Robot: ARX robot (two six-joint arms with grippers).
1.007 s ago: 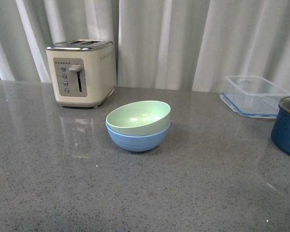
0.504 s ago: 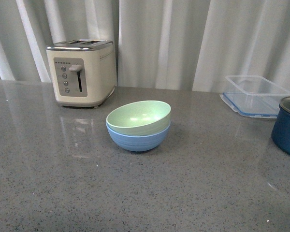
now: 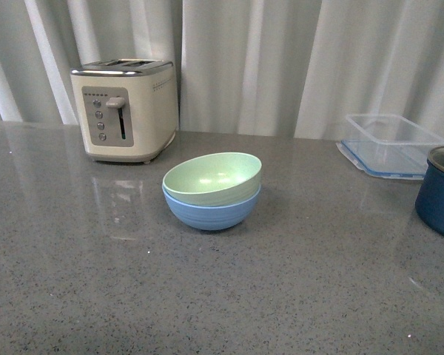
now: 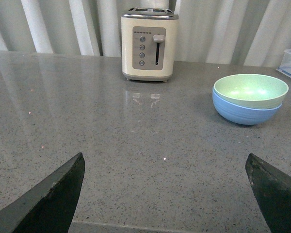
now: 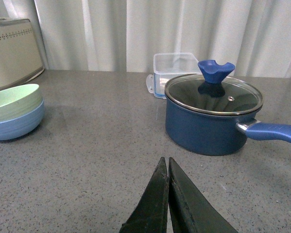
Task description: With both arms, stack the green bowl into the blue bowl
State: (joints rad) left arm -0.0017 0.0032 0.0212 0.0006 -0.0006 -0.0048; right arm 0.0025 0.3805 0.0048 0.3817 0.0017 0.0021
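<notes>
The pale mint-green bowl (image 3: 213,176) sits nested inside the light blue bowl (image 3: 211,211) at the middle of the grey counter. The stack also shows in the left wrist view, green bowl (image 4: 250,89) in blue bowl (image 4: 245,112), and in the right wrist view, green bowl (image 5: 12,101) in blue bowl (image 5: 17,125). Neither arm shows in the front view. My left gripper (image 4: 165,162) is open and empty, well back from the bowls. My right gripper (image 5: 166,162) is shut and empty, apart from the bowls.
A cream toaster (image 3: 126,111) stands at the back left. A clear plastic container (image 3: 391,144) lies at the back right. A dark navy pot (image 5: 211,116) with a glass lid and blue handle stands at the right. Pale curtains hang behind the counter.
</notes>
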